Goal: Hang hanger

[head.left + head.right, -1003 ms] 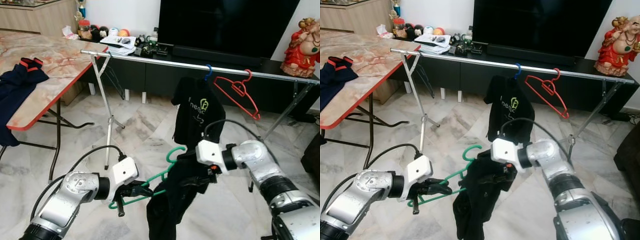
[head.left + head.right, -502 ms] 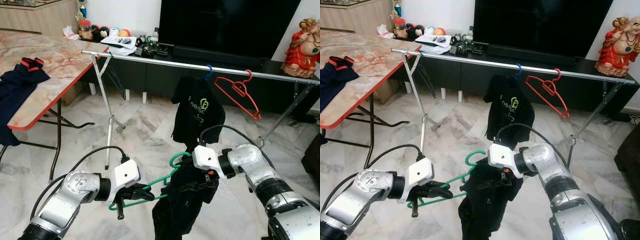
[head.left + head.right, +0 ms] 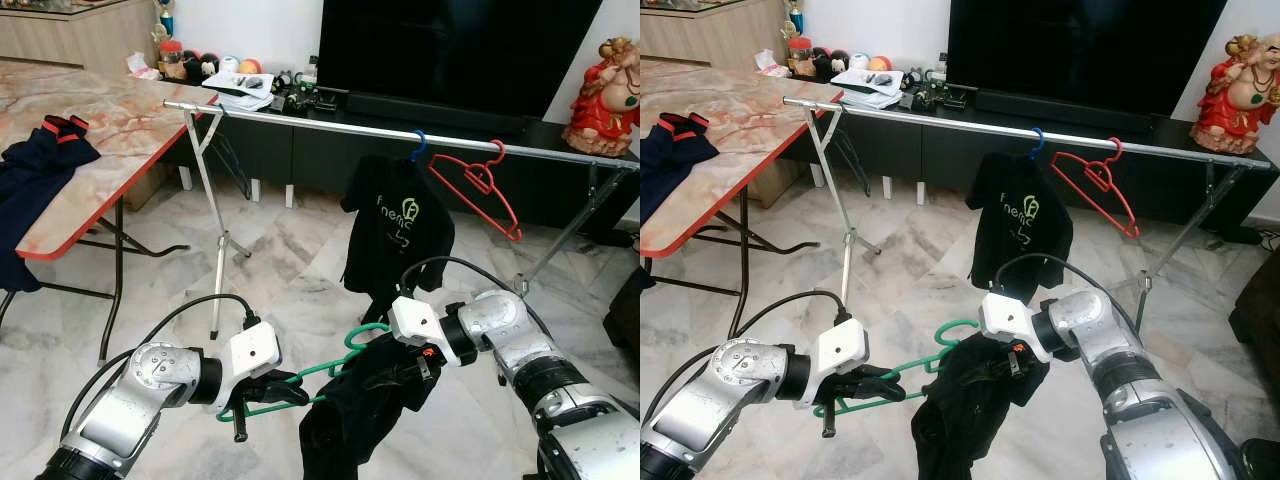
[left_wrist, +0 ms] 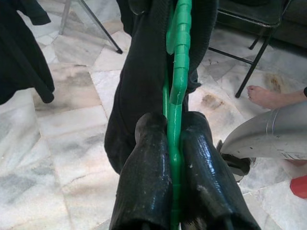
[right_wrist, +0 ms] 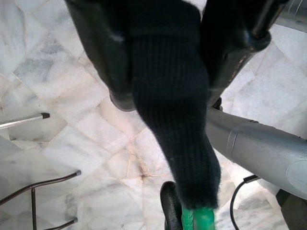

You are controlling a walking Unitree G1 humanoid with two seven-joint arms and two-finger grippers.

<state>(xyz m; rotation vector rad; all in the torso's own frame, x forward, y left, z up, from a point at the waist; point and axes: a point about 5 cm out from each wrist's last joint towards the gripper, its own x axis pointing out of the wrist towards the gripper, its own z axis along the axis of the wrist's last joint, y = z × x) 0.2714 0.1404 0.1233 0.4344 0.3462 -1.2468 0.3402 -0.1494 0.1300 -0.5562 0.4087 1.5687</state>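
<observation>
My left gripper (image 4: 173,143) is closed tight on the green hanger (image 3: 320,374), low over the marble floor (image 3: 280,270). My right gripper (image 5: 158,62) pinches the black garment (image 3: 360,410) that hangs on this hanger. The metal rail (image 3: 350,125) stands behind, well apart, and carries a black T-shirt (image 3: 398,240) and a red hanger (image 3: 480,185).

Marble table (image 3: 120,120), red edge; dark garment (image 3: 35,165) draped over edge.

Glossy green plastic hanger (image 4: 178,72), matt knitted black garment (image 5: 172,124), polished marble floor (image 3: 290,270), metal rail (image 3: 330,122).
</observation>
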